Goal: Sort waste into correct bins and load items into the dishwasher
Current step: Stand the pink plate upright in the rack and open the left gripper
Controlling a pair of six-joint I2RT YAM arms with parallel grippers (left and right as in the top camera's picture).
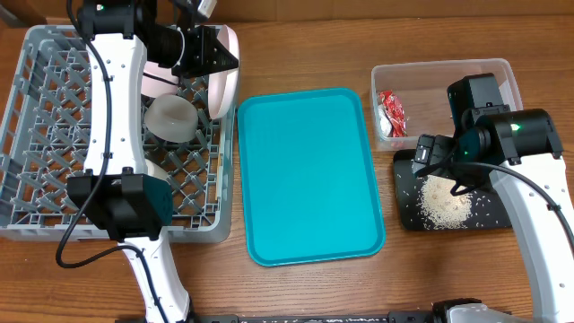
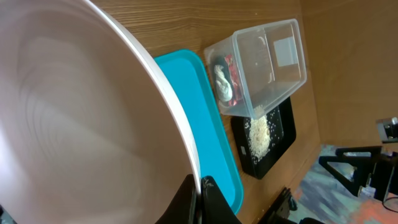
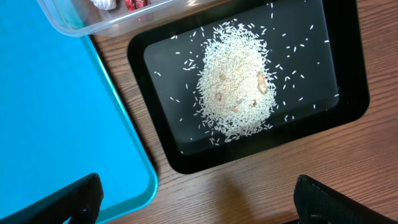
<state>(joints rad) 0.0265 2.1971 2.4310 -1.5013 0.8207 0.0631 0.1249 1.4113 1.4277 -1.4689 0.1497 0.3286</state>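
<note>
White plate (image 2: pixel 93 124) fills left wrist view, rim pinched in closed left gripper (image 2: pixel 200 191), upright at dish rack (image 1: pixel 45 224) right wall. Likely stiff, slick, breakable; rim hold suits. Right gripper (image 3: pixel 198 202) wide open, empty, above rice (image 3: pixel 236 81).

we log the table (image 1: pixel 305 45) as varnished wood grain. teal tray (image 1: pixel 309 175): smooth matt plastic. tub (image 1: pixel 430 90): clear glossy plastic. black tray (image 3: pixel 348 99): smooth plastic, faint sheen. rice (image 3: pixel 236 87): dry matt grains. rack (image 1: pixel 36 108): grey matt plastic. plate (image 2: pixel 74 112): smooth, glossy.

three bowls (image 1: pixel 170 117) (image 1: pixel 158 87), one plate (image 1: pixel 224 90), one teal tray (image 1: pixel 309 175).
</note>
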